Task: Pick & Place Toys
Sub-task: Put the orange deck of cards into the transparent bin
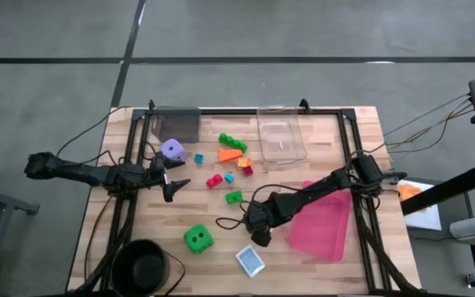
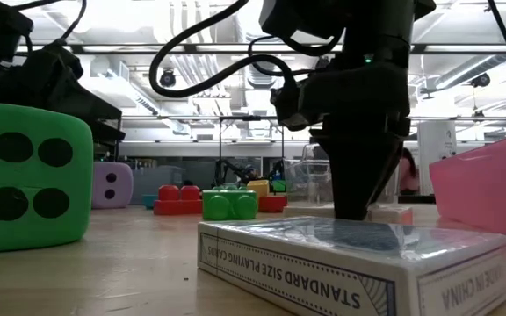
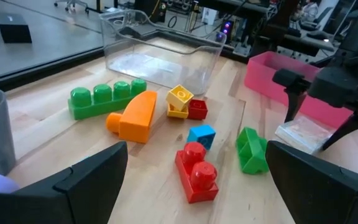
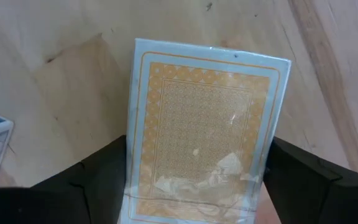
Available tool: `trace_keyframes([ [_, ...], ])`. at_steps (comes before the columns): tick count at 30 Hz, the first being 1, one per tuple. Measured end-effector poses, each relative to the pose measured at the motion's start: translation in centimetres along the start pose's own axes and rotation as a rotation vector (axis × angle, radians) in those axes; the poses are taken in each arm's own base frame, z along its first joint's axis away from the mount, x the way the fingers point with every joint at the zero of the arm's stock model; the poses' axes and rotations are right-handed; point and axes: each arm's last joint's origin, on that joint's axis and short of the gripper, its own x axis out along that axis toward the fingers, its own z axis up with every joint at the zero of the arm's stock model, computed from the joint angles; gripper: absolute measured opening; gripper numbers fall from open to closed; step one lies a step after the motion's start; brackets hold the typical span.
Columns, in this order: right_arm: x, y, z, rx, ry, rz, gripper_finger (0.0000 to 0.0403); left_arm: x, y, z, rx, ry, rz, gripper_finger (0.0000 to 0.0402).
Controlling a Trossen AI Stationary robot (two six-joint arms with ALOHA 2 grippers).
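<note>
My right gripper [image 1: 261,237] points down near the table's front, shut on the orange-white packet [image 4: 201,124], which lies flat on the table [image 2: 393,213]. The blue-white packet [image 1: 251,260] lies just in front of it. The green die [image 1: 197,238] stands to its left. My left gripper [image 1: 174,186] is open and empty at mid-left, next to the purple die [image 1: 172,149]. Before it lie the bricks: long green [image 3: 104,99], orange [image 3: 135,118], yellow [image 3: 180,98], blue [image 3: 201,135], red [image 3: 196,171], small green [image 3: 251,149]. My right gripper has the orange-white packet between its two fingers, one on each long side [image 4: 132,168]. The fingers [image 4: 98,180] come from above and point down, near one end of the packet. The packet lies flat on the table.
The pink tray [image 1: 324,227] lies right of my right gripper. The clear plastic box [image 1: 281,139] stands at the far middle, a grey box [image 1: 180,125] at the far left, and a black bowl [image 1: 143,264] at the front left corner. Cables loop in the air above the table near the small green brick.
</note>
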Motion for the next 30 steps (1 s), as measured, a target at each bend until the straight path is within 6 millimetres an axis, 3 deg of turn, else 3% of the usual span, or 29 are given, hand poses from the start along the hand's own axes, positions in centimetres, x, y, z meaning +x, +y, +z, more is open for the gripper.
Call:
trace_keyframes([
  [10,-2.0,0.3,0.5,-0.121,-0.104,-0.017,0.0304,0.0,0.1,0.1,0.002,-0.017,0.042,0.0382],
  [22,-7.1,1.2,1.4,-0.328,-0.375,0.000,0.0304,0.0,0.1,0.1,0.009,-0.018,0.046,0.0382],
  [30,-6.9,3.5,1.5,-0.484,-0.689,0.164,0.0304,0.0,0.1,0.1,0.020,-0.018,0.046,0.0382],
])
